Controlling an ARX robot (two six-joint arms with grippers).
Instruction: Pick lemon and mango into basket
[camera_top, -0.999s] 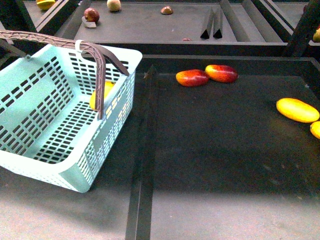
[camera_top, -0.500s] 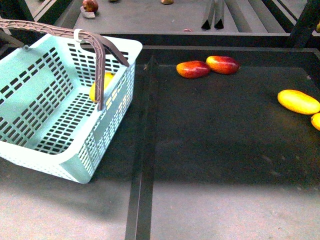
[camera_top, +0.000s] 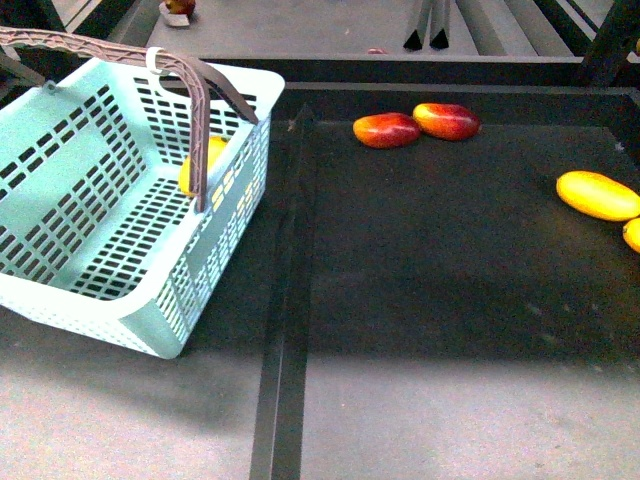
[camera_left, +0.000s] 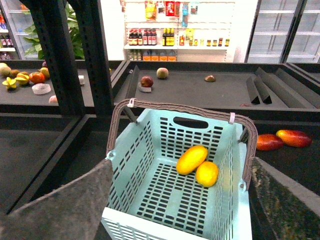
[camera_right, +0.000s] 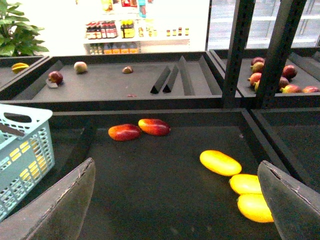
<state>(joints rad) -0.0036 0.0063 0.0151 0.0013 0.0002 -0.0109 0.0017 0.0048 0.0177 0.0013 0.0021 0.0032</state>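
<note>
1. The left gripper (camera_left: 177, 210) shows in its wrist view as two wide-apart grey pads with nothing between them, so its jaws stand open and empty; it hangs above the near rim of the basket (camera_left: 150, 150).
2. The right gripper (camera_right: 175, 205) is likewise spread wide and empty, its jaws open over the dark shelf tray (camera_top: 450, 260).
3. Inside the basket (camera_top: 60, 180), on its slotted floor toward the far right corner, lie the lemon (camera_left: 207, 173) and a longer yellow mango (camera_left: 192, 159), touching each other. In the front view only a yellow patch (camera_top: 214, 160) shows behind the brown handle (camera_top: 200, 130).
4. Judging from this, both named fruits are already in the basket and the task looks finished or nearly so.
5. If another fruit is wanted, the yellow mango (camera_top: 598, 195) near the tray's right edge lies closer to the right arm, its long axis running slantwise across the tray; more yellow fruits (camera_right: 250, 184) sit just beside it.
6. Two red mangoes (camera_top: 416, 125) lie touching near the tray's far edge.
</note>
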